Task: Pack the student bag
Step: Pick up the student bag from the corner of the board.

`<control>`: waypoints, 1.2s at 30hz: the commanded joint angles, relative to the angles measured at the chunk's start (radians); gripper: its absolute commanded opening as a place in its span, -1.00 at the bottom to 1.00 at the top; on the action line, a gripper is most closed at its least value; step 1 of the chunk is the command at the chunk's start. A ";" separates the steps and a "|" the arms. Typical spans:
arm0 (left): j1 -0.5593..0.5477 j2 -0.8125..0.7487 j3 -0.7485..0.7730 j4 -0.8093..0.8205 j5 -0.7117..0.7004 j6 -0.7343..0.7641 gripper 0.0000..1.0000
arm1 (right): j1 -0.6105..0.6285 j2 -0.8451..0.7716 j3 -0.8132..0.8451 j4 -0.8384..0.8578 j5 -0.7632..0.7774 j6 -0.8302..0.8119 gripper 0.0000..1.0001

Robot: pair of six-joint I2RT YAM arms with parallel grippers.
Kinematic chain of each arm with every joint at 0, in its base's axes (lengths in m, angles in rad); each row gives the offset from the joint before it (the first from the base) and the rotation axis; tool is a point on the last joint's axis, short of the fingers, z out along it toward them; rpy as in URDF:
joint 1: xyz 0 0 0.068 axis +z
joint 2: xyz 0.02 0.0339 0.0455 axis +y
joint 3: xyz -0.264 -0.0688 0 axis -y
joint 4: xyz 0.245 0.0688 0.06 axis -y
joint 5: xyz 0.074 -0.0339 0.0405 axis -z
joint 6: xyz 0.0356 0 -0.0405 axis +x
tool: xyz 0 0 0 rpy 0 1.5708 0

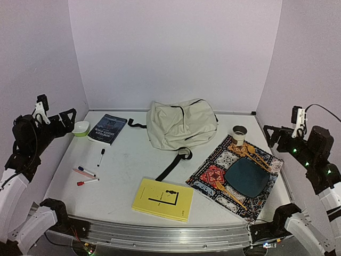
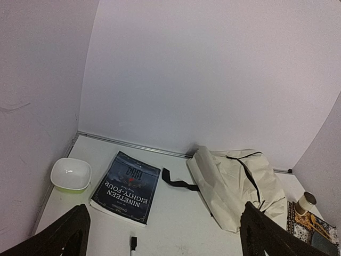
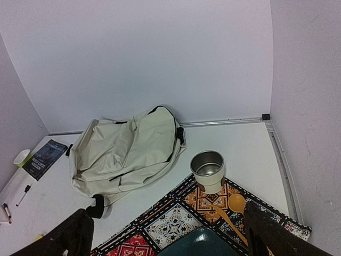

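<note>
Well clear of the work, my left claw (image 1: 66,121) and right claw (image 1: 270,135) hang raised at opposite sides of the table (image 1: 128,176), both spread wide and holding nothing. Between them, toward the far wall, the student bag (image 1: 181,124) lies slumped on its side, a black strap (image 1: 170,168) trailing toward the near edge.

To its left sit a dark paperback (image 1: 107,128) and a white bowl (image 1: 81,128). Nearer me lie loose markers (image 1: 85,176) and a yellow book (image 1: 163,199). To its right a patterned placemat (image 1: 213,176) carries a cup (image 1: 239,135) and a dark plate (image 1: 246,177).

Nothing appears to be packed yet, so I judge the task to be at its very first step. The zipper lines run dark across the cream fabric, but I cannot tell whether the mouth is open.

The next move, as I read it, calls for one claw to come down on the bag and open or hold up its mouth, while the other fetches a book. The soft fabric may well sag shut without support.
</note>
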 commanded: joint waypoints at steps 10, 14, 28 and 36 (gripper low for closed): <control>-0.007 0.251 0.093 0.018 0.230 -0.192 0.99 | 0.005 0.105 0.011 0.103 -0.152 -0.007 0.97; -0.104 0.414 0.133 0.018 0.187 -0.239 0.99 | 0.005 0.137 -0.003 0.123 -0.194 0.012 0.97; -0.504 0.992 0.407 0.148 -0.079 -0.370 0.95 | 0.010 0.187 -0.061 0.197 -0.221 0.067 0.96; -0.586 1.330 0.669 0.160 -0.104 -0.387 0.92 | 0.016 0.169 -0.085 0.194 -0.203 0.081 0.97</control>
